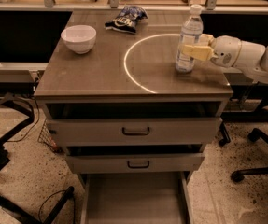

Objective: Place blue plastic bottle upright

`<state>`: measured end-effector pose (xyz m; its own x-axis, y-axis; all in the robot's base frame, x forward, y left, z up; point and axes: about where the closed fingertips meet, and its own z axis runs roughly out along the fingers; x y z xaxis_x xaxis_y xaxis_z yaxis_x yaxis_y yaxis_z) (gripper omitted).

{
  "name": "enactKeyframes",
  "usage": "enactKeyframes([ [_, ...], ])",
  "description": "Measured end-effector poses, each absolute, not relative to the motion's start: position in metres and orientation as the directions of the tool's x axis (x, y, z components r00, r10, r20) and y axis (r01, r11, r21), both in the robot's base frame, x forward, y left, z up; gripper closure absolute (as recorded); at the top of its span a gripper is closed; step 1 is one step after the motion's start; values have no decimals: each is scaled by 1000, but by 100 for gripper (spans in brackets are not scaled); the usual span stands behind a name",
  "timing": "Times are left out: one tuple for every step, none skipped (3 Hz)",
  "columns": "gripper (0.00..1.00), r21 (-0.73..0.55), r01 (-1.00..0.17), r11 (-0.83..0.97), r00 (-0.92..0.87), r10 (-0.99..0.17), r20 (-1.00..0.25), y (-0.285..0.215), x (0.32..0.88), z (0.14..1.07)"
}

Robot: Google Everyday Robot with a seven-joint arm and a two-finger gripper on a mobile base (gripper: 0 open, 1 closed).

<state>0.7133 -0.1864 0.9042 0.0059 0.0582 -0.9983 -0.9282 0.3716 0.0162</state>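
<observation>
The blue plastic bottle [188,37], clear with a white cap and a pale label, stands upright on the right side of the wooden cabinet top [101,64], on the edge of a bright ring of light. My gripper [196,48] reaches in from the right and is opening around the bottle's middle. One yellow finger [193,52] crosses in front of the bottle. The bottle's base rests on the top.
A round white bowl [79,38] sits at the back left. A dark blue snack bag [125,18] lies at the back middle. Below the top, three drawers [136,130] stand pulled out. Office chairs stand to the left and right of the cabinet.
</observation>
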Motion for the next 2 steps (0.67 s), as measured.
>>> enactKeyframes([
  [28, 16, -930, 368, 6, 59, -998, -184, 714, 904],
  [0, 17, -932, 362, 5, 60, -998, -179, 714, 905],
])
